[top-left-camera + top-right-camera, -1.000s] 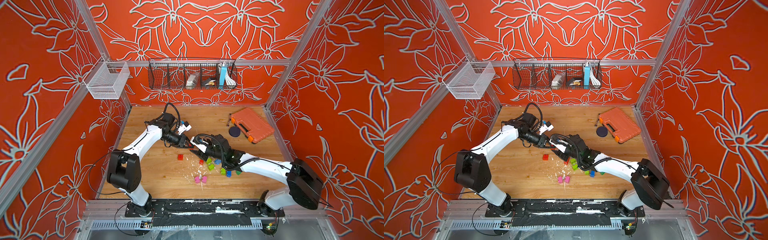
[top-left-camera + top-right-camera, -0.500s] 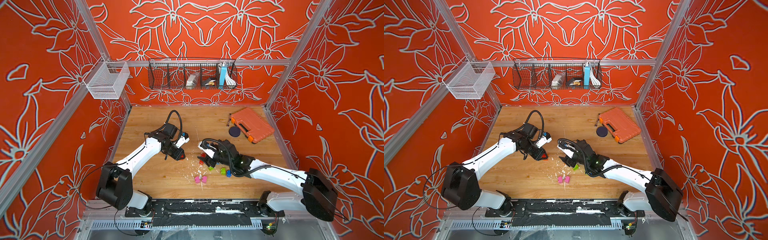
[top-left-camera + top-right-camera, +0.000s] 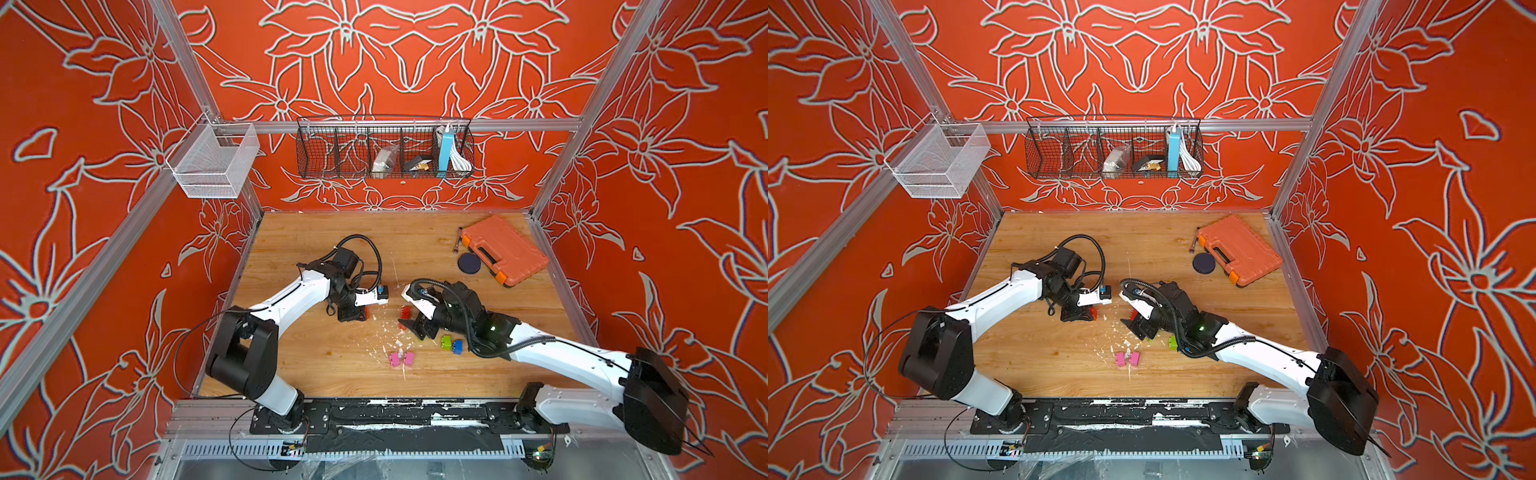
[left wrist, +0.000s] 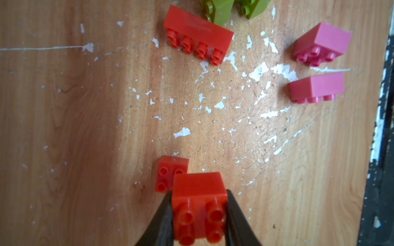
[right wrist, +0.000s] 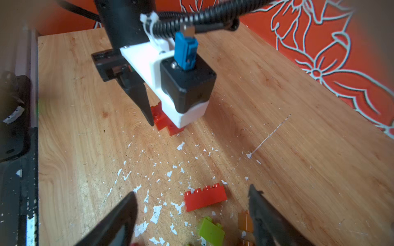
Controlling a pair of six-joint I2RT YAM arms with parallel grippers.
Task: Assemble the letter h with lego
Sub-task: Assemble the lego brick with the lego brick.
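Observation:
My left gripper (image 4: 199,215) is shut on a red square lego brick (image 4: 199,206), held low over the table with its studs towards the camera. A second small red brick (image 4: 170,174) lies just beyond it, partly covered; whether they touch I cannot tell. In both top views that gripper (image 3: 353,313) (image 3: 1077,313) is left of centre. My right gripper (image 5: 191,210) stands open over a long red brick (image 5: 204,197) lying free between its fingers (image 5: 119,213). A lime brick (image 5: 211,230) and a brown brick (image 5: 245,221) lie close by. Two pink bricks (image 3: 401,359) sit nearer the front.
An orange tool case (image 3: 505,249) and a dark disc (image 3: 469,262) lie at the back right. A lime brick (image 3: 446,341) and a blue brick (image 3: 457,346) rest under my right arm. White scuffs mark the wooden table (image 3: 316,357). Wire baskets hang on the back wall.
The two grippers, close together a second ago, have parted. My right gripper has opened wide and drawn back towards the front right. My left gripper has lowered the red brick towards the table.

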